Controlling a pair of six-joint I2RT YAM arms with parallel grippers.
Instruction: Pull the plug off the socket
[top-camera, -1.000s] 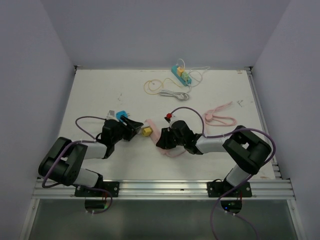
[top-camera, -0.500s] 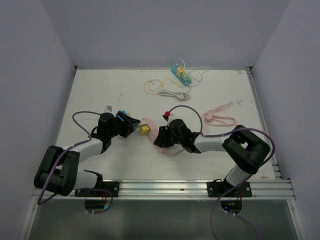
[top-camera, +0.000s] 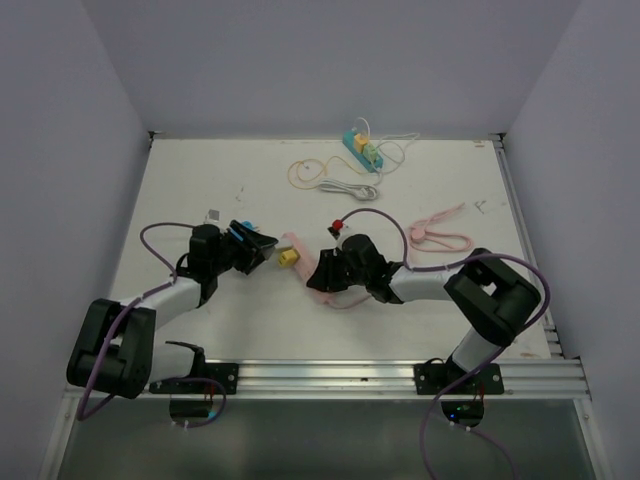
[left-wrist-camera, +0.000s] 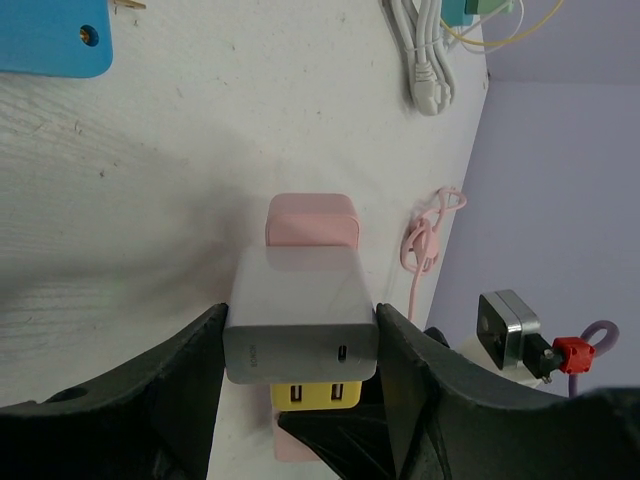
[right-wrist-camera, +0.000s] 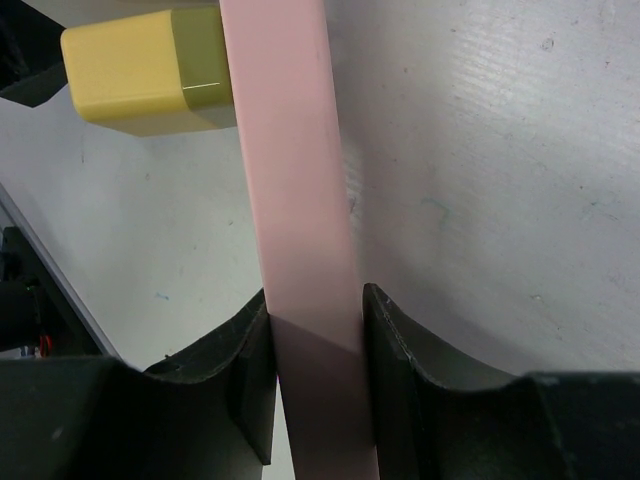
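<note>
The plug is a grey charger block (left-wrist-camera: 300, 318), and my left gripper (left-wrist-camera: 300, 340) is shut on its two sides. Behind it runs the pink socket strip (left-wrist-camera: 312, 220), with a yellow USB plug (left-wrist-camera: 318, 394) seated in it just below the grey block. I cannot tell whether the grey plug's pins are still in the strip. In the top view my left gripper (top-camera: 257, 250) sits just left of the yellow plug (top-camera: 288, 257). My right gripper (top-camera: 325, 273) is shut on the pink strip (top-camera: 300, 250). The right wrist view shows the strip (right-wrist-camera: 295, 200) clamped between that gripper's fingers (right-wrist-camera: 250, 370).
A blue adapter (top-camera: 241, 231) lies just behind my left gripper. At the back stand a teal power strip (top-camera: 362, 150), a white cable (top-camera: 340, 186) and a yellow cord loop (top-camera: 300, 172). A pink cable coil (top-camera: 440, 236) lies to the right.
My left gripper has risen slightly with the grey plug. The right gripper and the pink strip have shifted slightly toward the back.
</note>
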